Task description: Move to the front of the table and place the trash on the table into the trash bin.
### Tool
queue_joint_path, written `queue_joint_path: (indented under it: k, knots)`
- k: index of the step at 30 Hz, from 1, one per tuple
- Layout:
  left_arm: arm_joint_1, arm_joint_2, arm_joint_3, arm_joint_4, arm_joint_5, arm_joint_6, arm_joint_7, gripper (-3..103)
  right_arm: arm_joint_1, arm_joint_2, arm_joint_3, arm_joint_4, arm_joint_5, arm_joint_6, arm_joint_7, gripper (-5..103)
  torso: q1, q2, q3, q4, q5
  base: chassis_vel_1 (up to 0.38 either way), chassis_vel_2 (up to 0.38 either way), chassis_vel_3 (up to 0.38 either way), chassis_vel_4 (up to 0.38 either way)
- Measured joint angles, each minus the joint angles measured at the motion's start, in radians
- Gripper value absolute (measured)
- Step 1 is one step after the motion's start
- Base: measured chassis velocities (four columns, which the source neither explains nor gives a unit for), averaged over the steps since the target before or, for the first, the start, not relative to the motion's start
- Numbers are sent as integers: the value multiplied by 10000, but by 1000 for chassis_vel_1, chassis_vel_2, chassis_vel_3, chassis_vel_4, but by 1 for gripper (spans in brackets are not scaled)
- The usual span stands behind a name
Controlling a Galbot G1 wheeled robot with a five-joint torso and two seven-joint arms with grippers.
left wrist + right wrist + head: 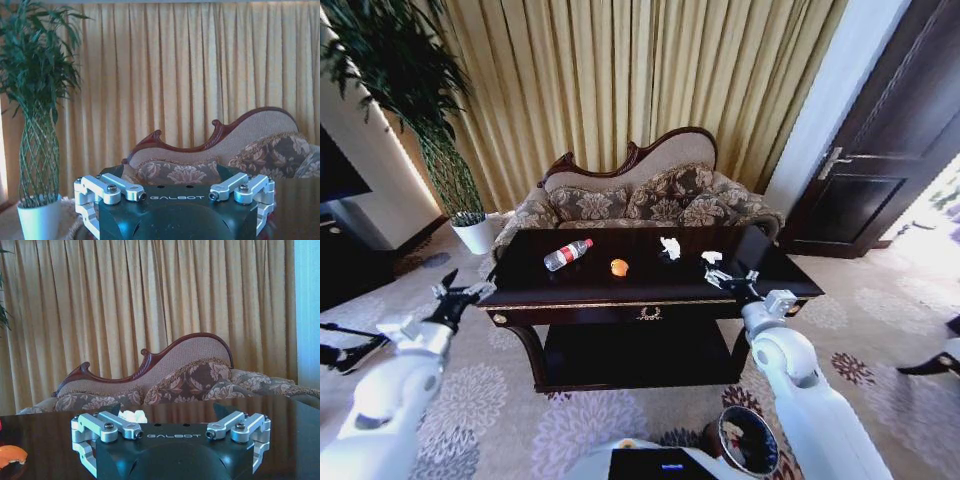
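Note:
The dark glossy table stands in front of me. On its top lie the trash items: a clear bottle with a red label, a small orange piece and two whitish lumps. My right gripper hovers open over the table's near right part, just short of the right lump. In the right wrist view the right gripper faces a whitish lump, with the orange piece off to one side. My left gripper is open by the table's left front corner. The trash bin sits on the floor by my base.
A patterned sofa stands right behind the table, before gold curtains. A tall plant in a white pot is at the back left, a dark door at the right. Patterned carpet surrounds the table.

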Motion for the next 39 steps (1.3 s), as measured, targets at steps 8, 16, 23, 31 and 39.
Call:
queue_joint_path:
  k: [8, 16, 23, 31, 39]
  knots:
    - [5, -241, 294, -13, 163, -235, 6, 100, 665, -56, -882, -563, 418, 0, -30, 100, 1, 0, 0, 5, -6, 0, 0, 0, 0]
    - [395, -733, 212, -525, 298, -375, -23, 100, 2545, -58, -2232, -2220, 440, 16, -31, 100, 1, 0, 1, 5, -3, 0, 0, 0, 0]
    - [438, -1036, 306, -411, 436, -747, -45, 100, 3817, 316, -2823, -3458, 319, 88, -165, 100, 1, 0, 1, 3, -4, 0, 0, 0, 0]
    - [662, -1504, 456, -343, 786, -1037, 61, 100, 4516, 384, -2893, -4876, 15, 490, -558, 100, 1, 0, 0, 3, -3, 0, 0, 0, 0]
    - [685, -1535, 468, -149, 888, -1175, 182, 100, 4549, 212, -2573, -5241, -59, 634, -708, 100, 1, 0, 0, 2, -3, 0, 0, 0, 0]
